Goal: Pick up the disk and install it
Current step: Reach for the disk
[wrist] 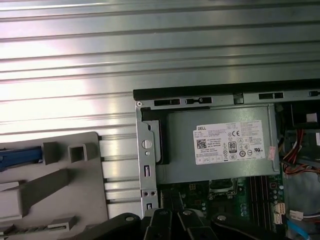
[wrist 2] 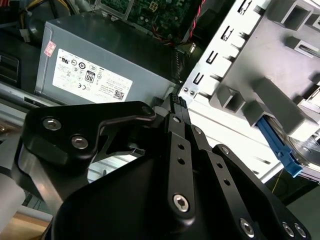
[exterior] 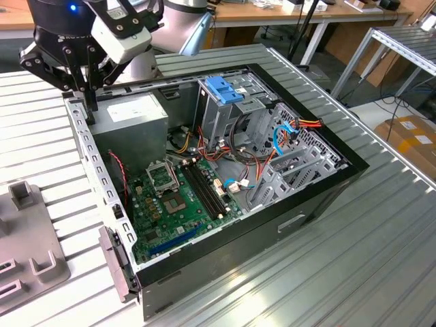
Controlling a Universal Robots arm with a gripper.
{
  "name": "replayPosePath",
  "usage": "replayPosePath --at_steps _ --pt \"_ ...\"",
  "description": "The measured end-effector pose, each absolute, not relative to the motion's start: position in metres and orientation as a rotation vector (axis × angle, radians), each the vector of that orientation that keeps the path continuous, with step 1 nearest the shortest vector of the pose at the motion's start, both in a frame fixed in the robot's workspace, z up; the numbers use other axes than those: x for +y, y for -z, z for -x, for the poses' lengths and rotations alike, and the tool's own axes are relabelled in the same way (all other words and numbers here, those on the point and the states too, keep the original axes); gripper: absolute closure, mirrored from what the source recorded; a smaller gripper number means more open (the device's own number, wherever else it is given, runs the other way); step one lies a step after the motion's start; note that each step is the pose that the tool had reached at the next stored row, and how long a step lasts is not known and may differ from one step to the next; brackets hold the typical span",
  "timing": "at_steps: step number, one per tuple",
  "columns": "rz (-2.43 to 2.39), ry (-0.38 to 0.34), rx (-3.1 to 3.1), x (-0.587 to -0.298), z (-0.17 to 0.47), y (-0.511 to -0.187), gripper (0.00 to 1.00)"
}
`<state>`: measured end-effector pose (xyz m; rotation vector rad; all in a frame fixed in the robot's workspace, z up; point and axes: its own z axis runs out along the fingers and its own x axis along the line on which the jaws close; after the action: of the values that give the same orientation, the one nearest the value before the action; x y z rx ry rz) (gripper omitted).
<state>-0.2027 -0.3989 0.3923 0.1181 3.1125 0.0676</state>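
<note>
jaws closed, empty, upper left of exterior view above case (exterior: 238, 248) corner | disk (wrist 2: 280, 145) in tray (wrist 2: 280, 100) (stiff, dense, shock-fragile, I judge) | best gripped by its blue-framed long edges

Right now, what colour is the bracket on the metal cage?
The bracket is bright blue; exterior view shows it best.

Second wrist view: disk (wrist 2: 278, 146) shows its bright blue carrier rail with a sliver of metal body beside it. It lies in the grey fixture (wrist 2: 260, 90), partly hidden by the fixture's blocks. First wrist view: disk (wrist: 19, 155) sits apart from the computer case (wrist: 200, 92).
</note>
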Motion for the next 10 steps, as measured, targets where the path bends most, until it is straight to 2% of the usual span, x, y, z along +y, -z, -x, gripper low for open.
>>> replayPosePath --at_steps 10 --pt "-0.118 -0.068 3.112 -0.399 0.220 -0.392 0.89"
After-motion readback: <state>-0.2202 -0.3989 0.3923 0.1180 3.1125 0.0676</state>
